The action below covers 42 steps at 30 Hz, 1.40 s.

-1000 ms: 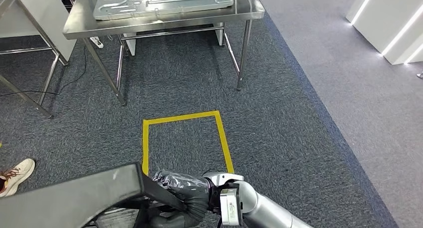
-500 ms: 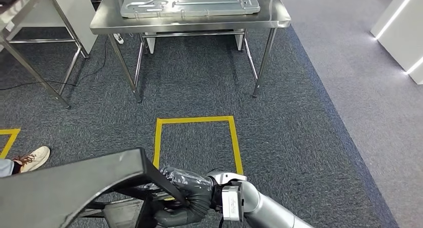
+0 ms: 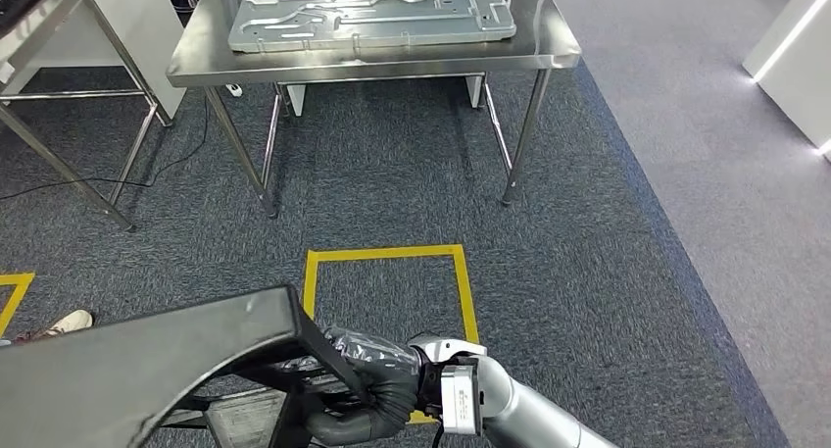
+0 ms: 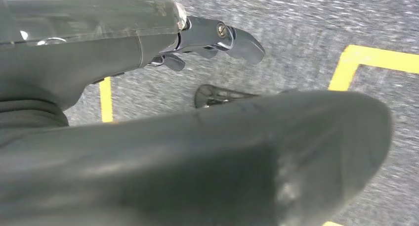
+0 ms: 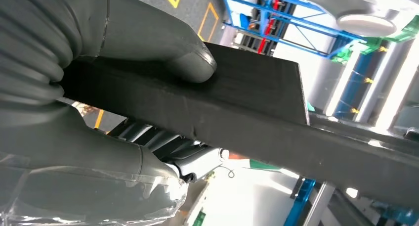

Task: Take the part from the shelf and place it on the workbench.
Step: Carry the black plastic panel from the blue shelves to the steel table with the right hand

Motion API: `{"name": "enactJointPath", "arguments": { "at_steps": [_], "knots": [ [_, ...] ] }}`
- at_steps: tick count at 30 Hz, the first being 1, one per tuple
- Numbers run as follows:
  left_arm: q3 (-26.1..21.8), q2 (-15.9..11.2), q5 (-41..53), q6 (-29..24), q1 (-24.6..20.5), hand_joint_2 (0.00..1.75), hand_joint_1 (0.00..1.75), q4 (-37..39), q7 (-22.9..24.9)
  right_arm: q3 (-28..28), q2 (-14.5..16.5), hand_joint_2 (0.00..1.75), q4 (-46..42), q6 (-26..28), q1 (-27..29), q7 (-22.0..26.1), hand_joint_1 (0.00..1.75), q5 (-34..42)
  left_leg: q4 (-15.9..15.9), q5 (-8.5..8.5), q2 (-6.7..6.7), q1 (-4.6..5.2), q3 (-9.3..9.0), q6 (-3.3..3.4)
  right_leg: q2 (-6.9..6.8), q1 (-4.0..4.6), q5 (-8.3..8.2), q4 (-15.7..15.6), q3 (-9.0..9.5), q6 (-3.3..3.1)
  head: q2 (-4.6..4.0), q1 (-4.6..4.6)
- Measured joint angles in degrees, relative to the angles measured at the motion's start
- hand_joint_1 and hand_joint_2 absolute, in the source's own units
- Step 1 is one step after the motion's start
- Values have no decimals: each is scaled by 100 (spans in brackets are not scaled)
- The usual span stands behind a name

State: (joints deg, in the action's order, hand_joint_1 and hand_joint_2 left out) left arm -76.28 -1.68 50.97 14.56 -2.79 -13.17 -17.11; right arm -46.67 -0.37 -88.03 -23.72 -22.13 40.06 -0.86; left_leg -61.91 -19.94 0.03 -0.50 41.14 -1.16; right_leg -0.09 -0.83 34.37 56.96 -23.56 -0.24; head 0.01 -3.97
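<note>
With my right fingers (image 3: 377, 401) wrapped tight on the dark part (image 3: 137, 374) and my left fingers (image 4: 217, 38) beside it, grip unclear, I should carry it level across the yellow square (image 3: 387, 291) toward the bench (image 3: 196, 64) ahead.

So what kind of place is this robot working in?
Probably a factory or industrial test floor: a stainless steel workbench carries a stamped metal panel, yellow tape squares mark standing spots on the carpet, and blue racking appears in the right wrist view.
</note>
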Motion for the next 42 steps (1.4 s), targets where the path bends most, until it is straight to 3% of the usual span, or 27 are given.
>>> {"name": "enactJointPath", "arguments": {
  "at_steps": [2,4,6,7,8,10,11,12,13,15,16,17,19,21,23,25,26,27,29,30,33,35,37,40,41,42],
  "knots": [
    [-14,-1,1,-13,-11,0,0,1,4,6,1,175,4,3,-9,-2,161,13,106,-164,9,46,-111,113,2,11,54,-31,82,89,0,1],
    [-18,-5,13,-18,-27,0,0,1,4,14,12,175,-2,-38,-32,-8,161,84,176,-293,1,39,-239,216,4,12,-92,237,9,160,-1,8],
    [-20,-5,31,-19,-39,0,0,1,2,19,18,175,0,-125,-49,-19,161,216,258,-394,6,18,-430,281,9,10,-298,943,-397,193,0,26],
    [-21,-5,40,-18,-41,0,0,1,1,21,18,175,11,-167,-51,-32,161,283,300,-450,14,14,-535,302,8,10,-264,1320,-688,196,0,38],
    [-21,-5,44,-19,-45,0,0,1,1,24,17,175,25,-197,-52,-46,161,343,325,-507,22,17,-629,319,9,12,-120,1610,-977,198,1,45],
    [-22,-5,48,-20,-49,0,0,1,2,38,17,175,62,-229,-50,-80,161,419,344,-635,44,34,-810,338,9,19,295,1837,-1432,187,0,50],
    [-22,-4,49,-20,-49,0,0,1,2,49,17,175,78,-234,-50,-90,161,437,345,-703,62,46,-900,343,7,32,374,1760,-1553,168,0,51],
    [-22,-4,50,-20,-49,0,0,1,-1,62,17,175,92,-236,-50,-96,161,448,346,-774,88,62,-997,345,-6,54,285,1557,-1610,127,-1,52],
    [-22,-2,52,-21,-48,0,0,1,-8,76,17,175,102,-234,-50,-98,161,456,351,-843,122,79,-1089,345,-52,92,16,1253,-1606,61,-1,53],
    [-22,27,58,-27,-37,0,0,2,-37,103,17,175,116,-204,-51,-99,161,455,351,-979,181,120,-1239,321,-212,200,-730,601,-1550,-100,-1,52],
    [-23,41,62,-34,-36,0,0,2,-53,115,17,175,121,-167,-51,-103,161,430,363,-1040,214,136,-1280,299,-261,233,-986,405,-1522,-150,-1,50],
    [-24,52,64,-41,-35,0,0,2,-69,127,16,175,126,-122,-52,-107,161,389,352,-1070,241,148,-1318,271,-261,250,-1121,296,-1506,-171,-1,49],
    [-26,48,65,-50,-49,0,0,1,-93,144,17,175,128,-42,-55,-118,161,300,281,-1048,279,153,-1337,209,-170,215,-1144,219,-1428,-177,0,48],
    [-26,47,66,-49,-53,0,0,1,-113,151,19,175,136,-13,-60,-123,161,262,-64,-1048,195,136,-1194,148,-121,176,-1130,147,-1319,-216,0,44],
    [-28,50,66,-50,-46,0,0,1,-131,151,26,175,151,-9,-63,-120,161,251,-670,-1301,81,86,-834,85,-83,154,-1077,121,-1238,-243,-1,37],
    [-33,49,66,-53,-29,0,0,1,-146,151,34,175,170,-11,-60,-113,161,246,-1128,-1608,48,29,-467,22,-30,145,-1014,125,-1185,-240,-1,34],
    [-35,49,66,-53,-20,0,0,1,-150,151,35,175,180,-12,-58,-112,161,246,-1143,-1619,48,7,-378,-3,-6,138,-982,131,-1155,-230,-1,34],
    [-37,48,66,-49,-13,0,0,1,-156,151,35,175,186,-12,-57,-111,161,246,-965,-1474,49,-10,-381,-21,16,127,-942,140,-1118,-214,-1,34],
    [-38,46,66,-26,-8,0,0,1,-174,151,35,175,190,-13,-56,-110,161,246,-248,-938,49,-26,-590,-23,41,102,-859,158,-1032,-168,-1,36],
    [-39,45,65,-13,-10,0,0,1,-184,151,35,175,192,-13,-56,-110,161,246,63,-812,53,-16,-685,-5,51,96,-823,164,-996,-137,-1,37],
    [-42,38,64,7,-7,0,0,-1,-201,151,36,175,199,-2,-52,-107,161,246,336,-888,55,25,-772,133,59,99,-793,201,-938,-11,-1,39],
    [-43,34,65,13,8,0,0,-1,-207,152,37,175,200,4,-49,-105,161,247,382,-773,48,5,-879,233,50,100,-759,324,-919,73,-1,44],
    [-43,34,64,15,7,0,0,-1,-209,152,37,175,201,4,-57,-104,161,248,390,-742,49,-9,-986,291,42,88,-539,690,-1079,128,-1,47],
    [-46,34,57,15,-2,0,0,-1,-210,151,37,175,202,4,-43,-104,161,246,386,-812,45,-6,-1045,305,38,64,-134,1601,-1688,165,-1,49],
    [-49,34,52,15,3,0,0,-1,-210,151,37,175,202,4,-34,-104,161,246,385,-848,41,-6,-1075,298,37,56,-139,1714,-1825,168,-1,49],
    [-51,34,46,15,10,0,0,-1,-210,151,37,175,202,3,-28,-104,161,246,385,-890,36,-6,-1123,287,35,51,-255,1629,-1859,165,-1,49]
  ]
}}
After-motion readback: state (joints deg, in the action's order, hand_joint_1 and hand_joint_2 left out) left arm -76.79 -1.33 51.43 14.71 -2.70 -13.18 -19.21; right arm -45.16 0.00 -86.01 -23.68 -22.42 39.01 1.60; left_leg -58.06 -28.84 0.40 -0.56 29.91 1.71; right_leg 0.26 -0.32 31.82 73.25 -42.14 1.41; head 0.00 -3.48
